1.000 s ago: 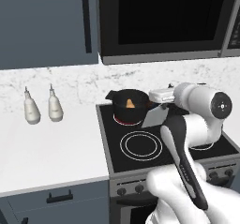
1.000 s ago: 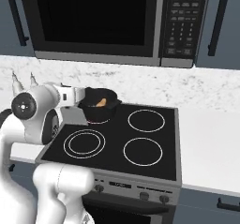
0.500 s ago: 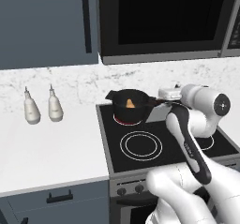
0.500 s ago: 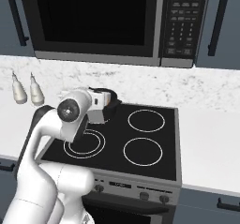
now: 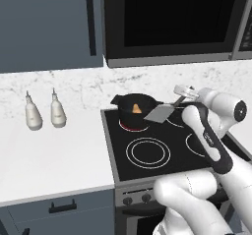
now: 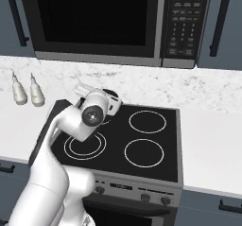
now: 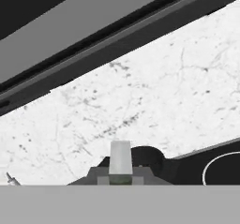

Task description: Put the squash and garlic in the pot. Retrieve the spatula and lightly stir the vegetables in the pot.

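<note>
Hand (image 5: 183, 95) swung right near pot (image 5: 136, 110), gripping spatula (image 5: 160, 112), bottles (image 5: 45, 114) left

The black pot (image 5: 134, 109) sits mid-frame on the stove (image 5: 162, 145), squash (image 5: 136, 108) inside. The spatula (image 5: 158, 113) blade is by its right side.

Black pot (image 5: 136, 102) on a black cooktop (image 5: 162, 143) ringed in thin white circles — one burner glowing red under the pot. Inside, a tan-orange squash (image 5: 136, 108). Pale grey spatula (image 5: 159, 113) blade (dark handle). White marble backsplash (image 6: 198, 85) with grey veining — slate-blue cabinets (image 5: 47, 25), two cream bottles (image 5: 45, 114).
</note>
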Motion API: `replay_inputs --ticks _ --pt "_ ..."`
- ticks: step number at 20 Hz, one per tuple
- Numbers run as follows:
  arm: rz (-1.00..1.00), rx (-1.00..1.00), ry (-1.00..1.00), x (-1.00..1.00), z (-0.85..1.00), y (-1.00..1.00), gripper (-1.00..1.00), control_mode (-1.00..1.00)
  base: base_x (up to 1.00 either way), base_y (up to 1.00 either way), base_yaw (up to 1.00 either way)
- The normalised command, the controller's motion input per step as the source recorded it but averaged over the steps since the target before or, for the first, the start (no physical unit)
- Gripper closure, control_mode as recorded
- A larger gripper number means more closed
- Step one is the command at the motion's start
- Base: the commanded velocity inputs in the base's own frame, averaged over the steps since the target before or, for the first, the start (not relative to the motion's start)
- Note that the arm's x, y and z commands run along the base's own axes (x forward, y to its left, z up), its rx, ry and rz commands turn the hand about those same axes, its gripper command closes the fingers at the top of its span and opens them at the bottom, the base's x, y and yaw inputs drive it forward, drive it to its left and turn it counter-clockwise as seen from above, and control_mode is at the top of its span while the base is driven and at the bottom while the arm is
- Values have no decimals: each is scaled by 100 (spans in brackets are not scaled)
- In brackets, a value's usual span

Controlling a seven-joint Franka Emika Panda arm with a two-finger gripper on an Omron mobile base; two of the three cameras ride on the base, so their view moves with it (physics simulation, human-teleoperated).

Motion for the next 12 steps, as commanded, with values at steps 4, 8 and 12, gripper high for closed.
replay_inputs --ticks 4,8,12 --pt "0 35 0 23 0 0 100 -100 0 0 0" --pt "0 28 0 54 0 0 100 -100 0 0 0" --pt "0 18 0 69 -4 0 100 -100 0 0 0"
